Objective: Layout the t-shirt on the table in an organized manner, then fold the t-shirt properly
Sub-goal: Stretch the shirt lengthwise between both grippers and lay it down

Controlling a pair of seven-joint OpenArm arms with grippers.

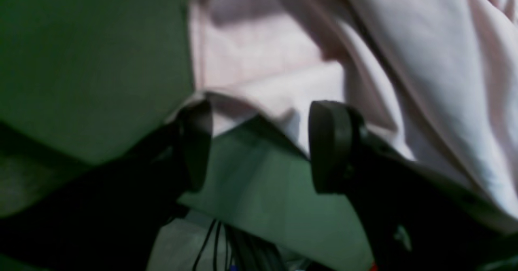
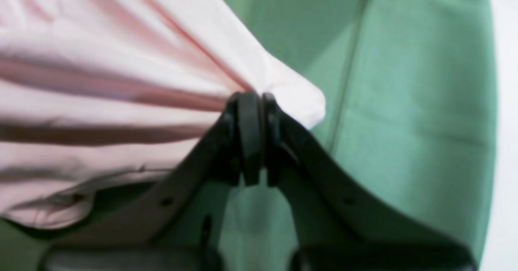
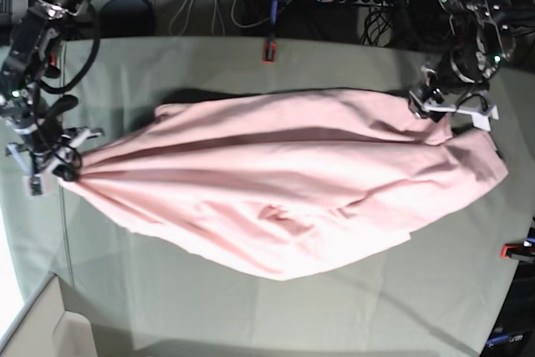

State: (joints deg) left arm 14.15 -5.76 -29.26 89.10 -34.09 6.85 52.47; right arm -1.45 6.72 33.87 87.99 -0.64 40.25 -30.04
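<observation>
Left wrist view: my left claw (image 1: 259, 145) stands open, its two dark pads well apart with bare green bench (image 1: 93, 60) showing between them. The shirt (image 1: 404, 60) fills the upper right of this view. One pale folded edge of it runs just above the pads, and the right pad (image 1: 330, 145) sits against or just in front of the cloth; I cannot tell whether it touches. Nothing is gripped here. The picture is blurred, so finer detail is lost.

Right wrist view: my right claw (image 2: 257, 101) is pinched tight on a corner of the shirt (image 2: 121, 101). The pink cloth fans out from the pads to the left in long taut folds, and a small rounded bit of it sticks out past the pads on the right. Under and beyond lies the green bench (image 2: 404, 121), with a straight crease running down it.

Base view: the shirt (image 3: 284, 190) lies stretched across the middle of the bench (image 3: 251, 307), a long pink shape, widest in the middle and drawn to a point at the left end. There my right claw (image 3: 65, 171) holds that point, close to the bench's left edge. My left claw (image 3: 443, 106) hangs at the shirt's upper right end, over the cloth. The right end of the shirt spreads wider and loose. A red clamp (image 3: 268, 50) sits at the far edge, another (image 3: 516, 249) at the right edge. No lettering shows on the side facing up.
</observation>
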